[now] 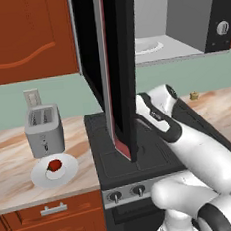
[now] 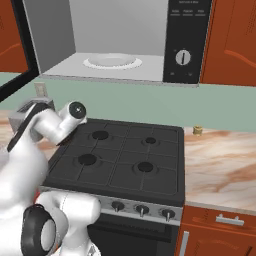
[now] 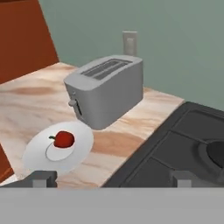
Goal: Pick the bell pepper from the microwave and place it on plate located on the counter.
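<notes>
On the round white plate (image 3: 39, 155) with its raised rim, the small glossy red bell pepper (image 3: 64, 139) sits in the flat centre circle, free of the gripper (image 3: 113, 178). In the hand view the two dark fingertips (image 3: 43, 178) stand wide apart at the bottom edge, with nothing between them; the pepper lies at about 11 o'clock from the midpoint between them, just above and inside the left tip, clearly apart from both. The plate rests on the light marbled beige-and-orange stone-look counter (image 3: 30, 100), with the grey metal two-slot toaster (image 3: 106, 89) just beyond it at 1 o'clock and the black stovetop (image 3: 175, 148) at 3 o'clock. In the left base view the pepper is on the plate in front of the toaster, left of the tall black microwave door (image 1: 115, 62). The large overhead microwave (image 2: 120, 40) stands open, its white dish (image 2: 112, 62) bare.
</notes>
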